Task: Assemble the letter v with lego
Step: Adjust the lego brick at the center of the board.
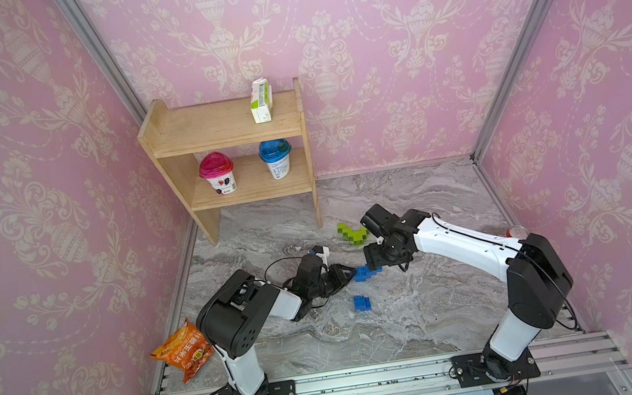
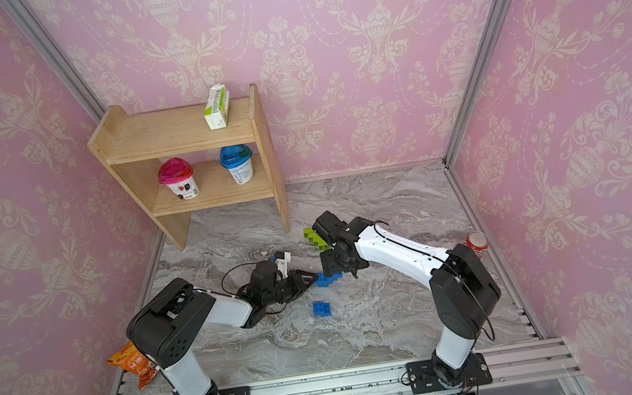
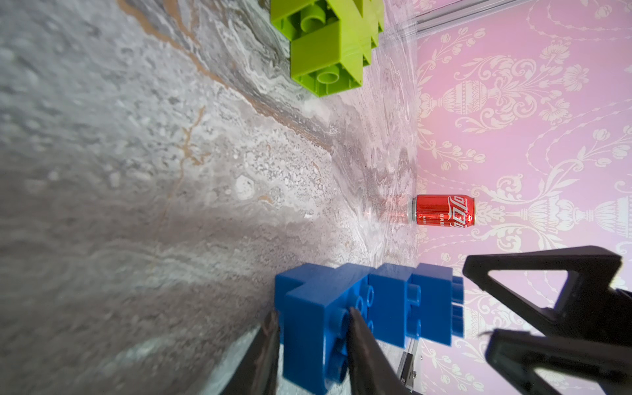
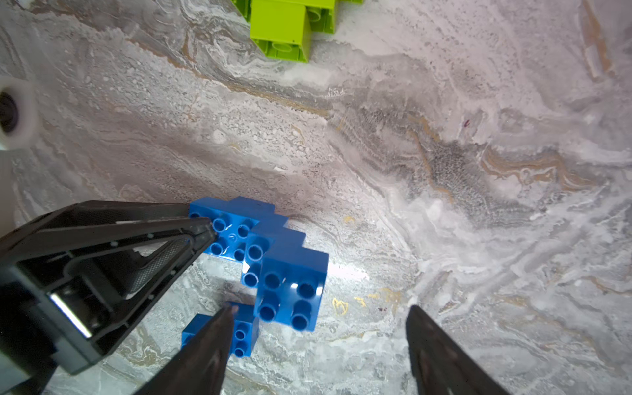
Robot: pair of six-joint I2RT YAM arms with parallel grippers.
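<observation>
Your left hand (image 3: pixel 313 313) clamps one end of the blue lego stair (image 3: pixel 390 301). Your right hand (image 4: pixel 321 309) stands open at its other end, gripping nothing. A blue lego clump (image 1: pixel 362 302) lies nearby on the bench (image 1: pixel 407 320). The green lego stair (image 1: pixel 353 233) lies farther back, toward the shelf (image 1: pixel 225 131).

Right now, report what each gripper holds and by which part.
Left gripper grips the blue stepped lego piece by its end brick; right gripper is open, holding nothing.
</observation>
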